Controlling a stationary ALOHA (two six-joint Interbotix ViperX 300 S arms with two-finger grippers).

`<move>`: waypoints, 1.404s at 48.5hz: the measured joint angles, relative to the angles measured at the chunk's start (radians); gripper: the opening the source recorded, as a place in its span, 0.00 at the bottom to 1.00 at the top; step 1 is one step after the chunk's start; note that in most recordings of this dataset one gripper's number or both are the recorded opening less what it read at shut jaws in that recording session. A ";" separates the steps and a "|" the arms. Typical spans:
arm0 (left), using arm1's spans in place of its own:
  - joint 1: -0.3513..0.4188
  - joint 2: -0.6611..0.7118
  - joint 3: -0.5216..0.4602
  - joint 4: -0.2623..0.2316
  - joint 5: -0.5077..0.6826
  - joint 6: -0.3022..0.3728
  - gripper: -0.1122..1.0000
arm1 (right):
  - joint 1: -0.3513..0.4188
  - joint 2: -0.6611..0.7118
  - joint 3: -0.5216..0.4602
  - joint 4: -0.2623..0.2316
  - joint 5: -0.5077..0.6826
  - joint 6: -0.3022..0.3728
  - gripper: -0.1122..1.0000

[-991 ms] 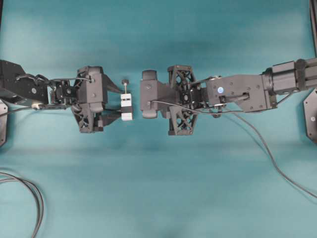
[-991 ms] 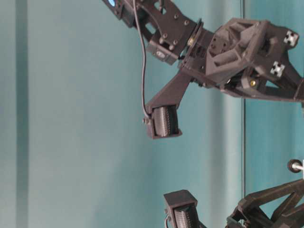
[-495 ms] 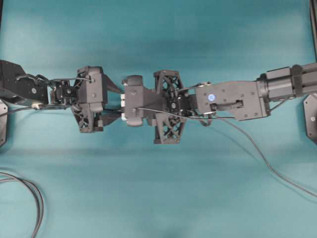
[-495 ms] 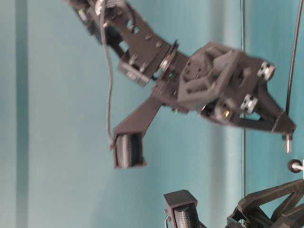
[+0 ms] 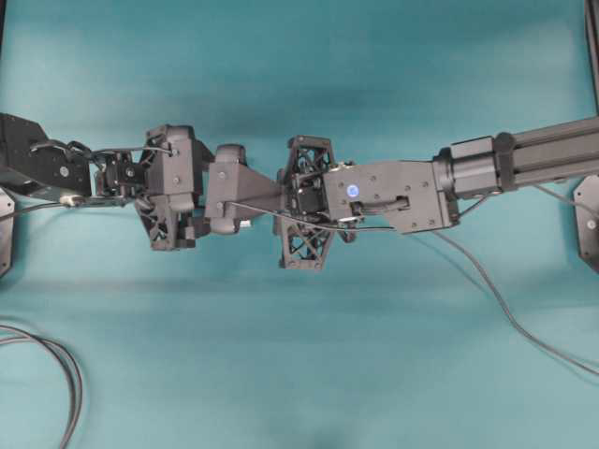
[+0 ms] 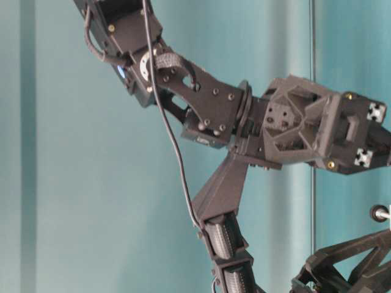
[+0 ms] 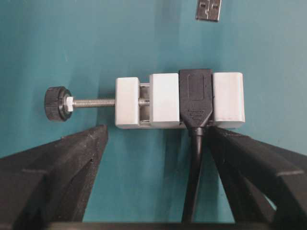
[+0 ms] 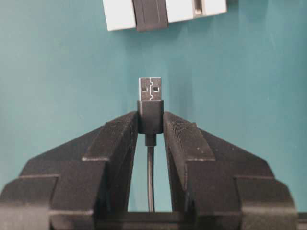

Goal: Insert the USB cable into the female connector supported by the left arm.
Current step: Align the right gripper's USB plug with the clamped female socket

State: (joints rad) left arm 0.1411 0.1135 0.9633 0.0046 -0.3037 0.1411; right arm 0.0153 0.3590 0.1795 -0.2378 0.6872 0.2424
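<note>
In the left wrist view the female connector (image 7: 180,100), a white block with a dark socket and a screw ending in a black knob (image 7: 56,103), lies at the tips of my left gripper (image 7: 157,136). Those jaws stand wide open; the right finger (image 7: 240,153) touches the block's corner and the left finger stays clear. My right gripper (image 8: 150,120) is shut on the dark body of the USB cable plug (image 8: 150,88). Its metal tip points at the socket (image 8: 150,14), a short gap away. From overhead the right arm (image 5: 393,192) covers the block.
Looped black cables (image 5: 65,374) lie at the front left of the teal table (image 5: 299,355). The thin grey cable (image 5: 505,309) trails off to the right. A black mount (image 5: 588,220) stands at the right edge.
My right arm has moved left with the plug in its grip, from a clear gap to over the block. The left arm and the block have stayed put.
</note>
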 measured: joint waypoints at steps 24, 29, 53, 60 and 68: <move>0.002 0.011 0.012 0.009 -0.034 0.005 0.94 | -0.002 0.026 -0.002 -0.075 0.003 -0.055 0.30; 0.003 0.011 0.014 0.009 -0.037 0.006 0.94 | -0.002 0.035 -0.003 -0.121 0.003 -0.052 0.30; 0.002 0.012 0.021 0.009 -0.055 0.005 0.94 | 0.000 0.048 -0.008 -0.132 -0.049 -0.044 0.30; 0.002 0.012 0.023 0.009 -0.055 0.005 0.94 | 0.000 0.048 -0.008 -0.132 -0.054 -0.044 0.30; 0.002 0.012 0.023 0.009 -0.057 0.005 0.94 | 0.000 0.048 -0.008 -0.132 -0.078 -0.044 0.30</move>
State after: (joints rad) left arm 0.1427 0.1258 0.9863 0.0138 -0.3605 0.1457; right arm 0.0153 0.4065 0.1718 -0.3697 0.6090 0.1979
